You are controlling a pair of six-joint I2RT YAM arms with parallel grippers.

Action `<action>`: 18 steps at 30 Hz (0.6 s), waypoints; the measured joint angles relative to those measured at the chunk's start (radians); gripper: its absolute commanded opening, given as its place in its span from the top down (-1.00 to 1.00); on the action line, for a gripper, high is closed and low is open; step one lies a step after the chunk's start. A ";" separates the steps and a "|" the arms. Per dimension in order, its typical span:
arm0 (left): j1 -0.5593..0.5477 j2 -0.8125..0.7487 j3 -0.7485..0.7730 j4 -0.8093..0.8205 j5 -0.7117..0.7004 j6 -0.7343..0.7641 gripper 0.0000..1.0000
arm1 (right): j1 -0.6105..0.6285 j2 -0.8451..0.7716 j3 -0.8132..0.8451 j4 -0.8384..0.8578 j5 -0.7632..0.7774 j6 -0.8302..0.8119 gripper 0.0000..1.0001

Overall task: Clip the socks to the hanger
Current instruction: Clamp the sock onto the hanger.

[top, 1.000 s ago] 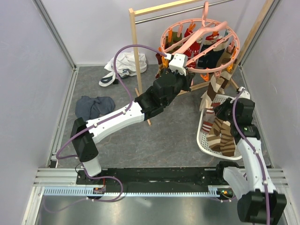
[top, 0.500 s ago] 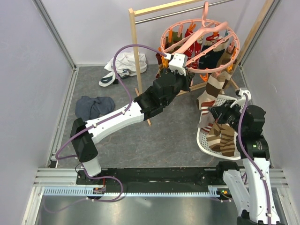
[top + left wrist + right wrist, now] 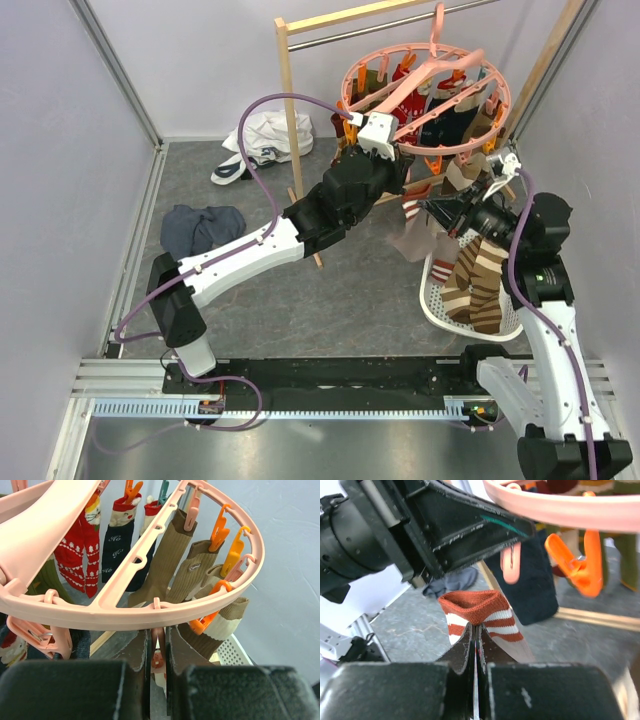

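The round pink hanger (image 3: pixel 425 85) hangs from the rail with several socks (image 3: pixel 165 565) clipped round its ring (image 3: pixel 150 611). My left gripper (image 3: pixel 388 160) sits just under the ring's near edge, shut on a pink clip (image 3: pixel 158 647) held between its jaws. My right gripper (image 3: pixel 440 212) is shut on the cuff of a rust-and-white striped sock (image 3: pixel 475 607) and holds it up just below that pink clip (image 3: pixel 510 562). The sock hangs down to the left (image 3: pixel 410 232). More striped socks (image 3: pixel 478 285) lie in the white basket (image 3: pixel 440 305).
A wooden-framed rail (image 3: pixel 290 100) with a metal bar stands behind the hanger. A white garment (image 3: pixel 262 140) and a dark blue-grey bundle (image 3: pixel 200 225) lie on the floor at left. An orange clip (image 3: pixel 580 562) hangs right of the pink one.
My right arm has lifted the striped sock out of the basket, up and left towards the hanger. The left arm has stayed at the ring.
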 measured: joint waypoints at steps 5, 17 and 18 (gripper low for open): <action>0.000 -0.002 0.000 0.001 0.008 0.000 0.96 | 0.023 0.077 -0.012 0.111 -0.051 0.034 1.00; 0.000 -0.002 -0.001 0.016 0.042 0.000 0.96 | 0.035 0.148 -0.130 0.282 -0.075 0.100 1.00; 0.000 -0.002 -0.001 0.017 0.045 0.000 0.96 | 0.035 0.149 -0.140 0.294 -0.074 0.106 1.00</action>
